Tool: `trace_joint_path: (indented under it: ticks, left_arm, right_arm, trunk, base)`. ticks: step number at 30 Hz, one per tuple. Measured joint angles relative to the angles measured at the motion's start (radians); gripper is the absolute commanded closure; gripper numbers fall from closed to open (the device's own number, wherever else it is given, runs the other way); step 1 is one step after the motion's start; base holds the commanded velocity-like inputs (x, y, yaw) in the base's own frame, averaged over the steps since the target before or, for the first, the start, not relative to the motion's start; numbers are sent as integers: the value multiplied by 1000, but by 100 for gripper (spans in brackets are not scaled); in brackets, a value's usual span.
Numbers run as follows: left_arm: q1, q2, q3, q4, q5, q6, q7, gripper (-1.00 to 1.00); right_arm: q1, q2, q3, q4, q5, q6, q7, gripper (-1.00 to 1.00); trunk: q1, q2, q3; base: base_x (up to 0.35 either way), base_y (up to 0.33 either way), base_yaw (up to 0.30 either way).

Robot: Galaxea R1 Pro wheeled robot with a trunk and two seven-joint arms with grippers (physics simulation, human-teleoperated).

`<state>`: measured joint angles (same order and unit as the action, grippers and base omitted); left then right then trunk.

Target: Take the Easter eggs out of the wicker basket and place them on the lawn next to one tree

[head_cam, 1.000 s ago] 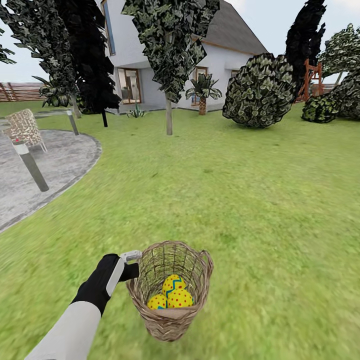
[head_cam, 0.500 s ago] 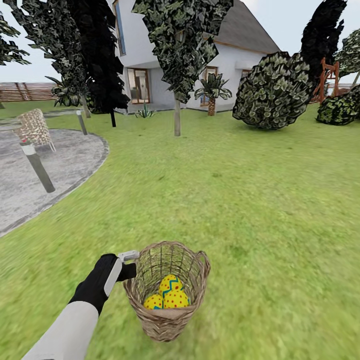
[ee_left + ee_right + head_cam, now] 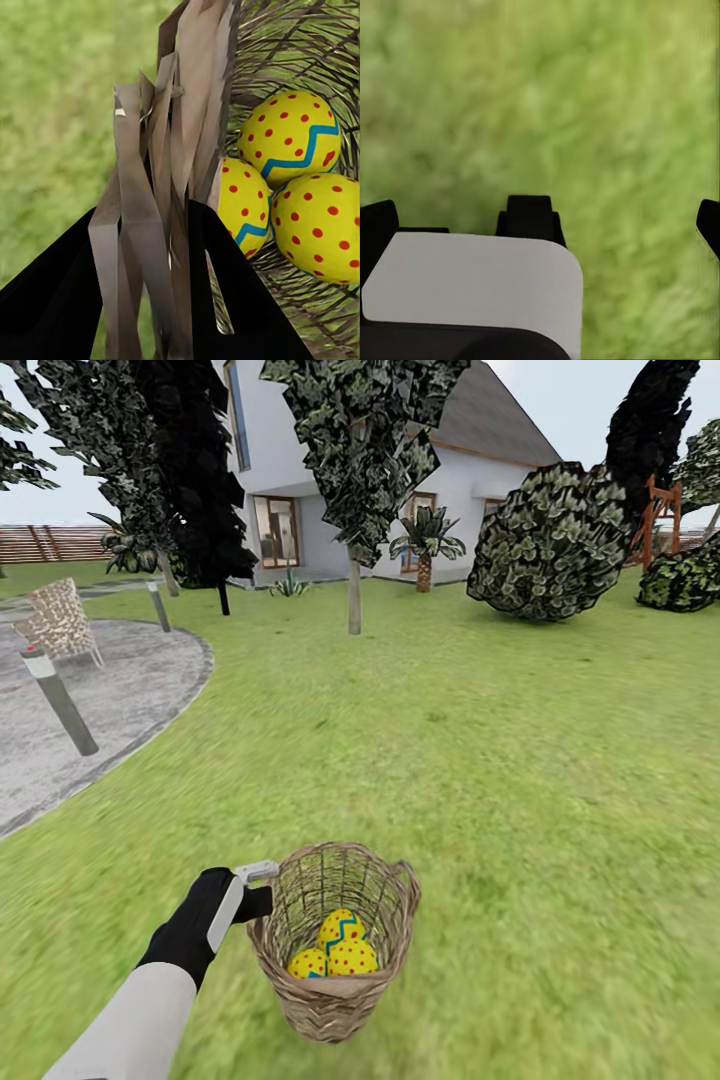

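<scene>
The wicker basket (image 3: 335,945) hangs low over the lawn (image 3: 520,780), with my left gripper (image 3: 262,887) shut on its near-left rim. Three yellow Easter eggs (image 3: 338,950) with red dots and a blue zigzag lie in its bottom. In the left wrist view the black fingers (image 3: 225,292) clamp the woven rim strips (image 3: 161,225), and the eggs (image 3: 296,135) sit just beyond. A tree (image 3: 354,595) with a pale trunk stands far ahead on the grass. In the right wrist view my right gripper (image 3: 544,217) is open over bare grass.
A grey paved patch (image 3: 90,700) with a short bollard (image 3: 58,698) and a woven chair (image 3: 58,618) lies at the left. Round bushes (image 3: 555,545) and a white house (image 3: 300,480) stand behind. Open grass stretches between me and the tree.
The whole view has shifted a little as the camera moves since half a second ago. The basket and eggs stay the same in my left gripper.
</scene>
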<state>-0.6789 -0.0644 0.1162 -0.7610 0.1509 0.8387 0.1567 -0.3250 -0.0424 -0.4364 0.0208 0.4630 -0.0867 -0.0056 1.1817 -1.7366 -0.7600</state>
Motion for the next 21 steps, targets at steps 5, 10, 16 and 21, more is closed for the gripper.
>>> trace_joint_path:
  ticks: [5,10,16,21]
  left_arm:
    - [0,1,0,0,1,0,0,100]
    - [0,1,0,0,2,0,0,100]
    - [0,1,0,0,1,0,0,100]
    - [0,1,0,-1,1,0,0,100]
  right_arm:
    - [0,0,0,0,-1,0,0,-100]
    - [0,0,0,0,-2,1,0,-100]
    - [0,0,0,0,-1,1,0,-100]
    - [0,0,0,0,-2,1,0,-100]
  trunk:
    - [0,0,0]
    - [0,0,0]
    - [0,0,0]
    - [0,0,0]
  base:
    - [318,0,0]
    - [318,0,0]
    - [318,0,0]
    - [318,0,0]
